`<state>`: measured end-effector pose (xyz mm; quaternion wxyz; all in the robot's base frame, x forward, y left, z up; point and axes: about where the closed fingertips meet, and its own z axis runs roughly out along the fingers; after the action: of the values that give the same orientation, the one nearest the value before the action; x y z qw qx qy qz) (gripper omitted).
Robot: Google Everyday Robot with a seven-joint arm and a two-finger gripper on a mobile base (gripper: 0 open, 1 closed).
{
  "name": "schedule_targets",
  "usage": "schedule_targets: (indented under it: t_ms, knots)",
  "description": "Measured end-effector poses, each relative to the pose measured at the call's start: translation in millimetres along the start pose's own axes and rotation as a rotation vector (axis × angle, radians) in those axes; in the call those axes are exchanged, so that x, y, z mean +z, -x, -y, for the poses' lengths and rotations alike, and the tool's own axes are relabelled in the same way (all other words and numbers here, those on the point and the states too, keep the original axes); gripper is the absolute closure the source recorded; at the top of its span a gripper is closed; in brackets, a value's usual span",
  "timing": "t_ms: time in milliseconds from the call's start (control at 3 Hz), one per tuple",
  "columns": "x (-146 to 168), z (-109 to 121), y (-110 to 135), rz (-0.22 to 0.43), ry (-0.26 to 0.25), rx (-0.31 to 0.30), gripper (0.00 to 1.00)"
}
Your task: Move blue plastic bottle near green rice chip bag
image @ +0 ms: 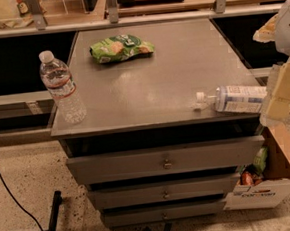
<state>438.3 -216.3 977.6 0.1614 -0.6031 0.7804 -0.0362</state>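
1. On the front right part of the grey cabinet top [157,81], the blue plastic bottle [239,99] lies on its side. Its white cap [199,97] points left and its base points toward the right edge.
2. At the bottle's base end, the gripper [282,92] comes in from the right border of the view, pale and yellowish. It overlaps the bottle's far right end. It is open, not closed on the bottle, and has hold of nothing.
3. Well apart from the bottle, the green rice chip bag [121,47] lies flat and crinkled toward the back of the top, left of centre.
4. Near the front left corner stands a taller clear water bottle [61,89], upright, with a red-banded label and a white cap. It is far from both the bag and the lying bottle.
5. Below the top, the cabinet shows three grey drawers [163,161], each pulled out a little and each with a small knob.
6. Beside the cabinet's lower right, a cardboard box [271,194] sits on the speckled floor [29,171] with some packaged items inside.
7. At the left, a black cable [5,186] runs across the floor.
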Motion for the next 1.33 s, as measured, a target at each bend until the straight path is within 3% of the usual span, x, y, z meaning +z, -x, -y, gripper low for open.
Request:
schedule_targets:
  t_ms: [333, 667, 1333]
  knots:
    - [0, 0, 0, 0.000, 0.000, 0.000, 0.00]
    - [22, 10, -2, -0.041, 0.010, -0.008, 0.00]
    - [100, 51, -2, -0.102, 0.028, -0.025, 0.00]
